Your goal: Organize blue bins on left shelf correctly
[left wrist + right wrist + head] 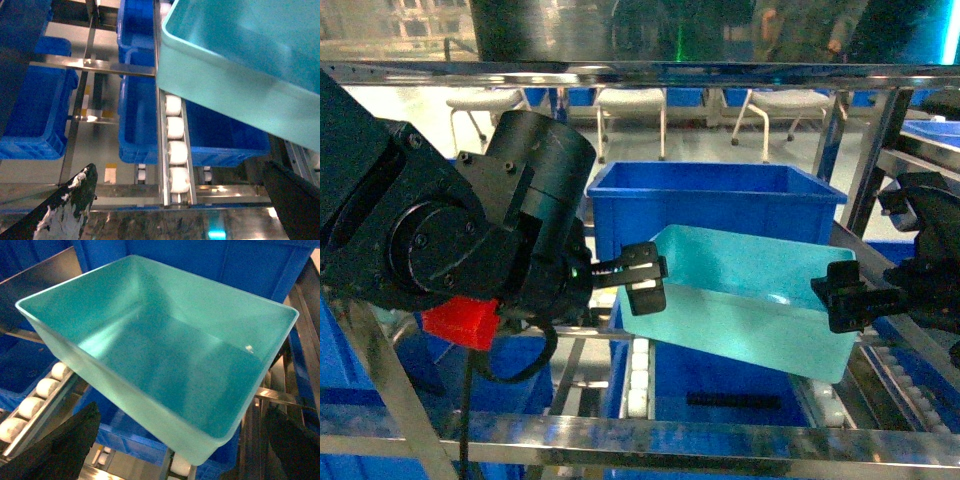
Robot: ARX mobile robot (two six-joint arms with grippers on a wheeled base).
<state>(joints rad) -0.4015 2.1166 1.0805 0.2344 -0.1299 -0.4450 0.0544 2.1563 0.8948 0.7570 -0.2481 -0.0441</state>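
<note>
One light turquoise blue bin (740, 310) lies tilted on the white roller tracks (640, 375) of the steel left shelf (720, 437). It is empty. My left gripper (645, 278) is at the bin's left corner. In the left wrist view that gripper (180, 210) is open, and the bin (235, 65) sits ahead of it, up and to the right, not between the fingers. My right gripper (842, 297) is at the bin's right end. The right wrist view shows it (180, 457) open, with the bin's (165, 355) near corner over the gap, unclamped.
A larger dark blue ribbed bin (715, 200) stands right behind the turquoise one, and another (720, 390) sits on the level below. More dark bins (40, 110) fill the lower left. A steel front rail (150, 220) crosses low, and upright posts (865, 160) flank the bay.
</note>
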